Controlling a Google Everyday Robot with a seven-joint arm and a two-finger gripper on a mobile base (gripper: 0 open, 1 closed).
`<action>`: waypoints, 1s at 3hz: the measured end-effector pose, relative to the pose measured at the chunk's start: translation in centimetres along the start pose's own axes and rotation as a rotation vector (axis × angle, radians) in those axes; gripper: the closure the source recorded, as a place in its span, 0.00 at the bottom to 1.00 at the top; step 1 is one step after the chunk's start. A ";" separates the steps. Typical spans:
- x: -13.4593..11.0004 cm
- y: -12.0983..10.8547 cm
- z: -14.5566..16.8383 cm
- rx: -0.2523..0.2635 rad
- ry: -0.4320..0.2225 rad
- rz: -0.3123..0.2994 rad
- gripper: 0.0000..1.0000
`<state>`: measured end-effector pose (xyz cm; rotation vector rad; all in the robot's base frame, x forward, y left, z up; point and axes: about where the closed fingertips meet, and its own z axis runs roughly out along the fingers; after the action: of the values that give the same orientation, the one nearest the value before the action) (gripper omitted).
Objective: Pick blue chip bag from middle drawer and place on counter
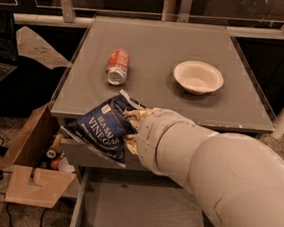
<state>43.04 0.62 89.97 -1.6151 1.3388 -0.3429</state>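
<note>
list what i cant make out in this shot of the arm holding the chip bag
Camera view:
- Pincer, at the counter's front edge, gripping the chip bag: its far side is hidden by the bag.
- Chip bag: right end covered by the pincer.
- Drawer: right side hidden by the arm, front cut off by the bottom edge.
- Can: lettering too small to read.

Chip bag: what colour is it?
The chip bag: navy blue, white lettering, camera view; gripper grips it by the counter edge.
</note>
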 end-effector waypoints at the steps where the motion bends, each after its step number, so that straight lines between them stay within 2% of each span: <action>1: 0.5 -1.0 0.6 0.029 -0.014 0.000 1.00; 2: 1.1 -2.4 1.0 0.028 -0.008 -0.042 1.00; 3: 2.8 -3.5 1.3 0.017 0.020 -0.069 1.00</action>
<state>47.09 -1.39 91.20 -1.6501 1.2943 -0.4119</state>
